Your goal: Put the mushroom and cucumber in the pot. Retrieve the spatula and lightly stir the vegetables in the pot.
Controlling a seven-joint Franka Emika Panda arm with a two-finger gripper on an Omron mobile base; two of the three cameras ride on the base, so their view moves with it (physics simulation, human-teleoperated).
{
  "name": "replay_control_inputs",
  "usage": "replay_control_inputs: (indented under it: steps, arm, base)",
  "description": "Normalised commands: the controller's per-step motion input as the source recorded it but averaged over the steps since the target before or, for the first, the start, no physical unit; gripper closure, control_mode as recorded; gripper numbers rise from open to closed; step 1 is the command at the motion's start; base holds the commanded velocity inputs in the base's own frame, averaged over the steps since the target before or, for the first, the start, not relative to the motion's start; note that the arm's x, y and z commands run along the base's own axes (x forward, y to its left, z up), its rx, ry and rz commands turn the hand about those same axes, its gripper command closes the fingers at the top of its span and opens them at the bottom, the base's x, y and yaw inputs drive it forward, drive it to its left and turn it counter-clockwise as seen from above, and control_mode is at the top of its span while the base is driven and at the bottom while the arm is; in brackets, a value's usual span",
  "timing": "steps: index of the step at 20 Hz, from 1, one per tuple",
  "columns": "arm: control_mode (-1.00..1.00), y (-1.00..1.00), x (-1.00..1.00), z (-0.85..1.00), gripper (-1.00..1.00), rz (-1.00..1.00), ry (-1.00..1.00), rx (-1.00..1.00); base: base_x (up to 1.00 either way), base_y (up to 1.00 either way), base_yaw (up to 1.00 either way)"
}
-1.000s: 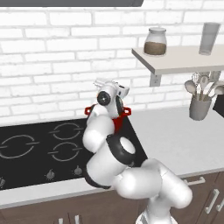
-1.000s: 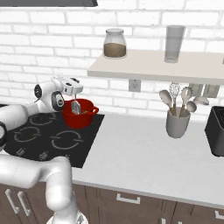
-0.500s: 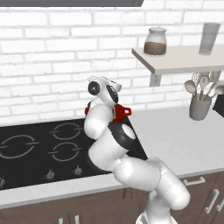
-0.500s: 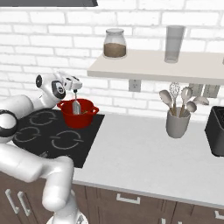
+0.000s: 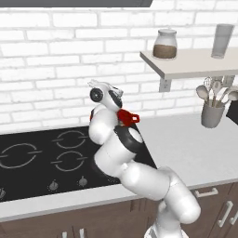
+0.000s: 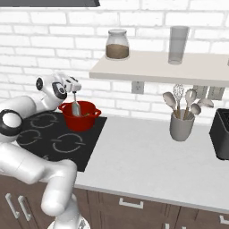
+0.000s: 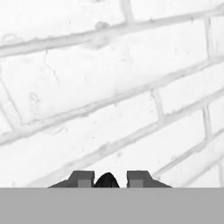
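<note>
worktop: pale grey speckled worktop [image 6: 147, 156] running to the right of the small round bright-red pot [image 6: 80, 117], with dark brown cabinet fronts below it.
hob: flat black hob [image 5: 42, 158] with ring markings, let into the worktop; the pot stands on its rear right corner.
wall: white brick wall [image 7: 109, 87] close behind the pot.
shelf: pale shelf [image 6: 161, 67] on the wall, up and to the right of the pot, carrying a glass jar with brown contents [image 6: 117, 44] and a tall clear glass [image 6: 178, 45].
utensil cup: grey cup [image 6: 181, 126] holding pale spoons and a whisk, on the worktop well to the right of the pot, under the shelf.
dark appliance: black box [image 6: 221, 134] further right of the pot, cut off by the picture's edge.
pot in the left base view: mostly hidden behind the arm; only a red handle and a bit of rim [image 5: 127, 116] show.
pot's contents: cannot make out the mushroom or the cucumber inside.
spatula: grey spatula [image 6: 76, 106] standing upright in the pot, its handle reaching up to the pincer.
pincer: the pincer [image 6: 73, 88] sits just above the pot's rim, over its left half, pointing roughly level towards the brick wall; the spatula's handle top lies at its fingertips.
pincer state: the fingers stand close together; in the hand view a dark rounded tip sits between them; cannot tell whether they grip the handle or have let go.
</note>
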Motion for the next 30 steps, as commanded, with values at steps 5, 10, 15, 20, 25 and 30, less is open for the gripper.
replay_control_inputs:
  steps: [5, 10, 15, 20, 25, 30]
  arm:
    - [-1.0, 0.02, 0.22, -0.01, 1.0, 0.28, -0.21, 0.14]
    - [-1.0, -0.08, 0.41, -0.22, 1.0, 0.13, -0.02, 0.04]
    - [-1.0, -0.14, -0.06, -0.04, 1.0, 0.0, 0.05, 0.0]
    - [-1.0, -0.03, -0.43, 0.03, 1.0, 0.0, 0.18, 0.09]
    - [-1.0, 0.12, -0.43, 0.06, 1.0, 0.0, 0.16, 0.16]
    - [-1.0, 0.4, 0.07, 0.27, 1.0, 0.0, 0.03, 0.13]
  base:
    - [0.0, 0.0, 0.0]
    - [0.0, 0.0, 0.0]
    - [0.0, 0.0, 0.0]
    - [0.0, 0.0, 0.0]
    - [0.0, 0.0, 0.0]
    - [0.0, 0.0, 0.0]
